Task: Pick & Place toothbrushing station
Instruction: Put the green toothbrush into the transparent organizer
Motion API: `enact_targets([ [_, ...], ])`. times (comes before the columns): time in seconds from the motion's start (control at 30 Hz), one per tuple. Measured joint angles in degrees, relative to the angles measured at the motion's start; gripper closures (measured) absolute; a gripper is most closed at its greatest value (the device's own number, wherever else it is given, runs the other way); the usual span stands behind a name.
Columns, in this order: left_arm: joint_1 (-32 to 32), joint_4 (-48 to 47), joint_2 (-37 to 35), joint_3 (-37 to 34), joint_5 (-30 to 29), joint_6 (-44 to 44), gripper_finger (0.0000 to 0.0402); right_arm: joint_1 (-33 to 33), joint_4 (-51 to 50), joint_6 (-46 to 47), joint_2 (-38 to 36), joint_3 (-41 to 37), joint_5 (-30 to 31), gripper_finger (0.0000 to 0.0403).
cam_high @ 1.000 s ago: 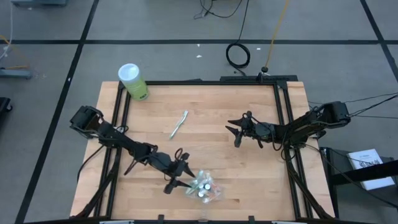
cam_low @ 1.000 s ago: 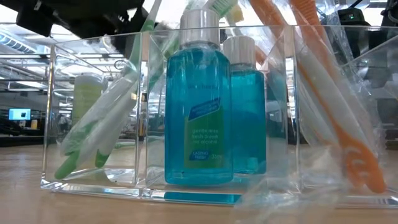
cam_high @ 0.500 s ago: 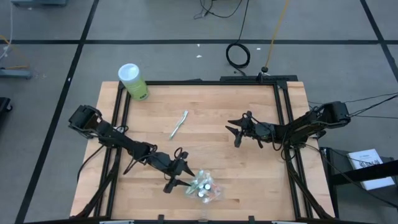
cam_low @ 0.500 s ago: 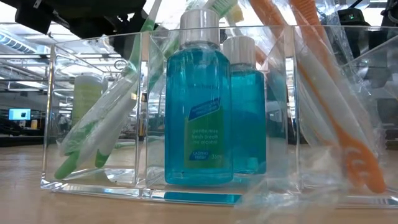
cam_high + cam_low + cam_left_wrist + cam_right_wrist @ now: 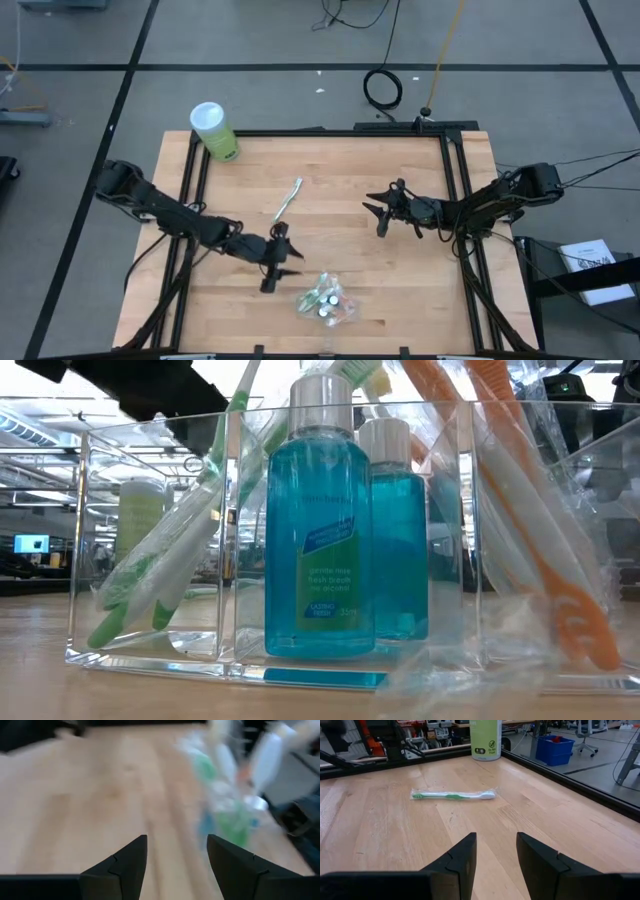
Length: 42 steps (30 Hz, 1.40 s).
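**Clear organiser near the table's front edge, one wrapped brush lying loose**

At far left a green canister (image 5: 214, 131) stands on the table (image 5: 420, 290) corner. The left gripper (image 5: 277, 258) hovers just behind the organiser, fingers apart and empty. One wrapped green-white toothbrush (image 5: 287, 200) lies alone mid-table. The toothbrushing station (image 5: 325, 301) is a clear compartmented box: green-white brushes (image 5: 160, 575) lean in its left cell, two blue white-capped bottles (image 5: 320, 520) stand in the middle, two orange brushes (image 5: 520, 510) in crinkly wrap lean at right. The right gripper (image 5: 393, 210) waits mid-right, fingers apart, holding nothing.
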Motion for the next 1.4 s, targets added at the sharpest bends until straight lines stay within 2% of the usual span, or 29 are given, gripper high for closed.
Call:
enact_targets([
  [0.17, 1.1, -5.49, -6.1, 0.0, -5.51, 2.15, 0.0188, 0.0, -0.24, 0.01, -0.01, 0.01, 0.0, 0.0273],
  [0.47, 5.48, -12.19, -12.95, -1.7, -9.1, 4.03, 0.0188, 0.0, -0.16, -0.2, -0.02, 0.01, -1.3, 0.0273],
  [0.63, 11.1, -6.43, -18.15, -10.12, -9.14, 2.93, 0.0188, 0.02, 0.25, -0.18, -0.02, 0.02, -8.76, 0.0273],
  [0.8, 18.47, 3.7, -22.68, -20.32, -10.91, -2.8, 0.0188, 0.0, -1.3, 0.42, -2.66, 0.0, -15.54, 0.0273],
  [0.9, 22.57, 4.88, -23.35, -23.82, -12.09, -8.34, 0.0188, 0.0, -6.43, 1.43, -8.9, 0.0, -19.65, 0.0273],
  [1.0, 25.53, 4.62, -23.33, -25.14, -11.14, -10.97, 0.0188, 0.02, -16.79, 1.97, -17.58, 0.0, -19.74, 0.0273],
  [1.2, 28.78, 5.19, -23.31, -25.11, -7.88, -11.11, 0.0188, 0.0, -38.29, 1.8, -35.54, -0.02, -19.56, 0.0273],
  [1.4, 31.38, 4.59, -23.28, -25.07, -7.85, -10.56, 0.0188, 0.01, -49.14, -1.49, -50.69, -0.02, -19.69, 0.0273],
])
